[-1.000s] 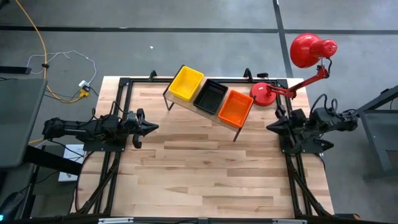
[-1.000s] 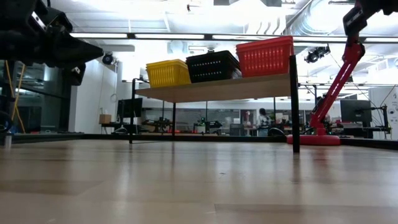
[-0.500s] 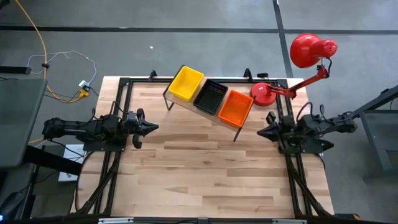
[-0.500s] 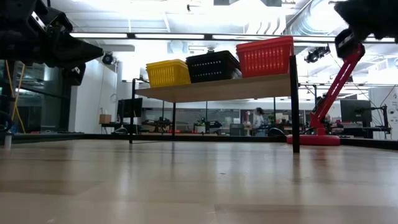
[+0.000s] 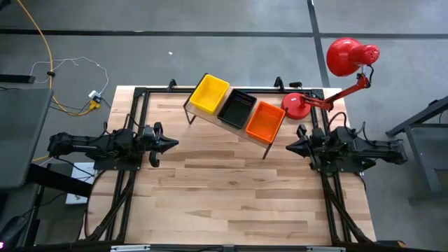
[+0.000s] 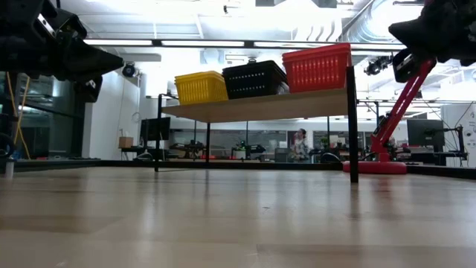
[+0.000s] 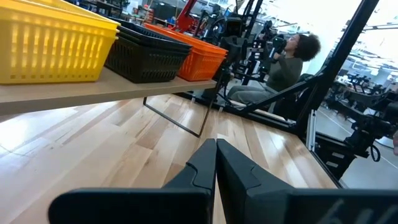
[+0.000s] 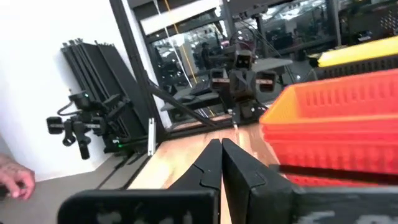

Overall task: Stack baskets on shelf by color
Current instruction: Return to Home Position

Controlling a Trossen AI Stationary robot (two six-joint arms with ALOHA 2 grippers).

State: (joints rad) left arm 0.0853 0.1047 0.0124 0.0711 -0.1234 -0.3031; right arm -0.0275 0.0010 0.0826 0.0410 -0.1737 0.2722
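Three stacks of baskets stand in a row on the shelf near the table's far edge: yellow baskets, black baskets and orange-red baskets. The low view shows the yellow baskets, black baskets and orange-red baskets on the board. My left gripper hovers shut at the table's left edge. My right gripper hovers shut at the right edge, just near of the orange-red baskets.
A red desk lamp stands with its base at the table's far right corner, beside the shelf. Bare plank table stretches from the shelf to the near edge. A person sits beyond the table's right side.
My right gripper has moved toward the table's left, out over the right edge, ending just near of the orange-red baskets. The left arm and the baskets have kept still.
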